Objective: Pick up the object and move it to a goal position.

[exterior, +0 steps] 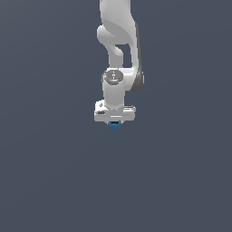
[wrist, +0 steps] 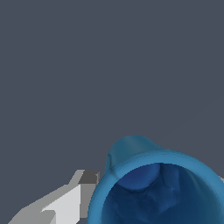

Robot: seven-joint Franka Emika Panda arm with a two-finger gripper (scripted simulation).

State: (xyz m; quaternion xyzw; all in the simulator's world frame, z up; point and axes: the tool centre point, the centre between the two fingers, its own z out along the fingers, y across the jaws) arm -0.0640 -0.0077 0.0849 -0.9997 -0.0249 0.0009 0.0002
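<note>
Item: small blue tapered cup, hollow, round rim | Location: directly beneath my white end effector, between its fingers | End effector: clenched on the cup, I judge | Risk: rim-only hold on a tapered wall; cup may slip or tilt if I move abruptly

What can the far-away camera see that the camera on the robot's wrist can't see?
Only the exterior view shows the whole white arm reaching down, with the gripper at its end and just a speck of blue under it. Only the wrist view shows the blue cup up close: its round rim, its hollow inside, and one gripper finger right beside it. Both show the cup at the gripper and the same plain grey background.
</note>
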